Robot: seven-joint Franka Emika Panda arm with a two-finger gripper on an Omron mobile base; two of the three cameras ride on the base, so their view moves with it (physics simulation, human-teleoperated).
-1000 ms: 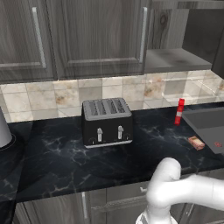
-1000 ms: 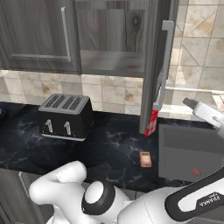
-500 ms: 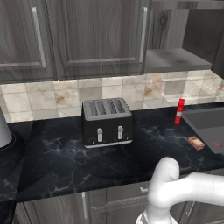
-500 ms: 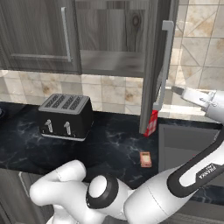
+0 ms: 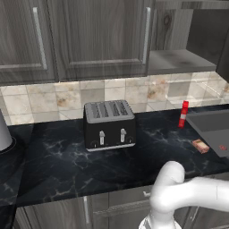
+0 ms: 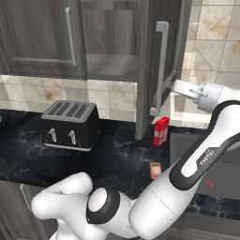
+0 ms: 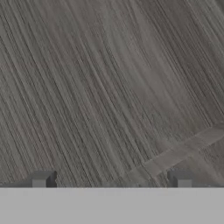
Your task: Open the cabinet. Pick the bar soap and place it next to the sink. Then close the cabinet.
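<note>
Black marbled countertop [image 5: 58, 165] runs below a dark grey-brown wood-grain wall cabinet [image 5: 98, 38], whose right-hand door [image 6: 157, 65] stands swung out, edge-on to the right base camera, with its long vertical silver bar handle [image 6: 161, 70] facing the arm. The small tan-pink rectangular bar soap [image 6: 155, 170] already lies on the counter just beside the dark grey rectangular sink [image 6: 206, 159], near a slim red-and-white box [image 6: 161, 131] and well apart from the black four-slot toaster [image 5: 109, 124]. So what remains, by my judgement, is closing the cabinet. The white arm's two-finger gripper [image 7: 111, 179] has its jaws spread wide and holds nothing; in the hand view its tips point straight at wood-grain panel, very close. In the right base view the hand sits just to the right of the door's handle, at about its lower half. The door's long axis is vertical, and the panel lies directly ahead of the fingers, so a push toward the cabinet body looks like the coming move.
</note>
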